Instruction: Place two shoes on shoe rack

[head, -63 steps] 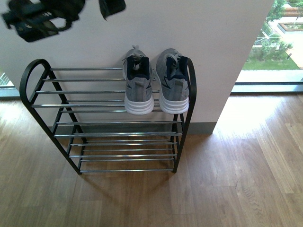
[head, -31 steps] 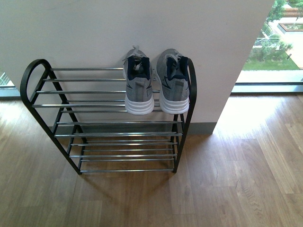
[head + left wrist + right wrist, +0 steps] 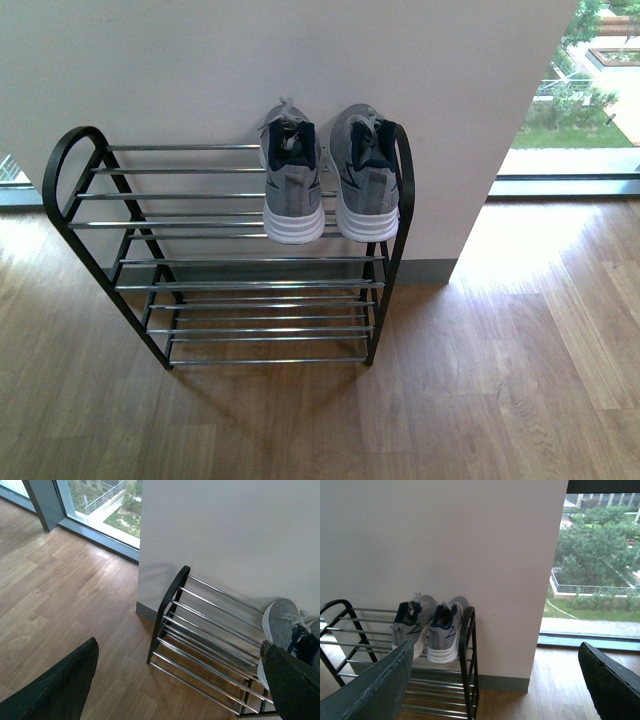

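Two grey knit sneakers with white soles stand side by side, heels toward me, on the top tier of the shoe rack (image 3: 220,285), at its right end: the left shoe (image 3: 291,185) and the right shoe (image 3: 364,175). The rack has black side frames and chrome rods. Neither arm shows in the front view. My left gripper (image 3: 182,690) is open, high above the floor by the rack's (image 3: 200,630) left end, one shoe (image 3: 285,630) at the frame edge. My right gripper (image 3: 502,690) is open and empty, facing the rack (image 3: 466,665) and both shoes (image 3: 427,627).
The rack stands against a white wall (image 3: 300,60) on a wooden floor (image 3: 500,380). Floor-to-ceiling windows (image 3: 600,560) flank the wall on both sides. The lower tiers and the left part of the top tier hold nothing.
Earlier a dark gripper showed at the top left of the front view; it has since left that view. The shoes and rack have not moved.
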`<state>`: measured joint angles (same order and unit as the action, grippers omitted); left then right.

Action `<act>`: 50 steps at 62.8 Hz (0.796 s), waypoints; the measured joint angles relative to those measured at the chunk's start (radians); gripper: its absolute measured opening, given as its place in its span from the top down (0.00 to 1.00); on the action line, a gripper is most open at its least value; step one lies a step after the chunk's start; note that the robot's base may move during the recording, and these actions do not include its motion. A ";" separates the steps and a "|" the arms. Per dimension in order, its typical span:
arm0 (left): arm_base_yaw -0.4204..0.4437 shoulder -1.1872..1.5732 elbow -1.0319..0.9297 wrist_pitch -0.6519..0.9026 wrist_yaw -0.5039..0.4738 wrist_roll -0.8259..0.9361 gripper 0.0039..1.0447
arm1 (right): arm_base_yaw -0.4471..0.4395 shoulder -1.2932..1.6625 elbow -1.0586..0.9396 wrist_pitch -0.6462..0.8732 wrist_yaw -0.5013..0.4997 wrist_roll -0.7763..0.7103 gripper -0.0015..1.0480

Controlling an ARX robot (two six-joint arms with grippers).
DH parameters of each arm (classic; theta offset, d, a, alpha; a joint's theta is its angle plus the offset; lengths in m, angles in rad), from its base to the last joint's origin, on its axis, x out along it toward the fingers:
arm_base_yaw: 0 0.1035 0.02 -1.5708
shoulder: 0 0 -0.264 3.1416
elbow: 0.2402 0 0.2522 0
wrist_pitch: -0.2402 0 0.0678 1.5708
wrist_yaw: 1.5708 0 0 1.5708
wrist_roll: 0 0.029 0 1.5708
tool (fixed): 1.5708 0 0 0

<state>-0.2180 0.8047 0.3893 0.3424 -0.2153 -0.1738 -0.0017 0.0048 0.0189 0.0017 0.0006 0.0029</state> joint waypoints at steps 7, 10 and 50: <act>0.038 -0.058 -0.081 0.099 0.040 0.103 0.53 | 0.000 0.000 0.000 0.000 0.000 0.000 0.09; 0.053 -0.078 -0.106 0.104 0.051 0.121 0.60 | 0.000 0.000 0.000 0.000 0.000 0.000 0.09; 0.214 -0.340 -0.309 0.039 0.215 0.163 0.99 | 0.000 0.000 0.000 0.000 0.000 0.000 0.09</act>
<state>-0.0044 0.4644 0.0807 0.3809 -0.0006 -0.0109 -0.0017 0.0048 0.0189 0.0017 0.0002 0.0029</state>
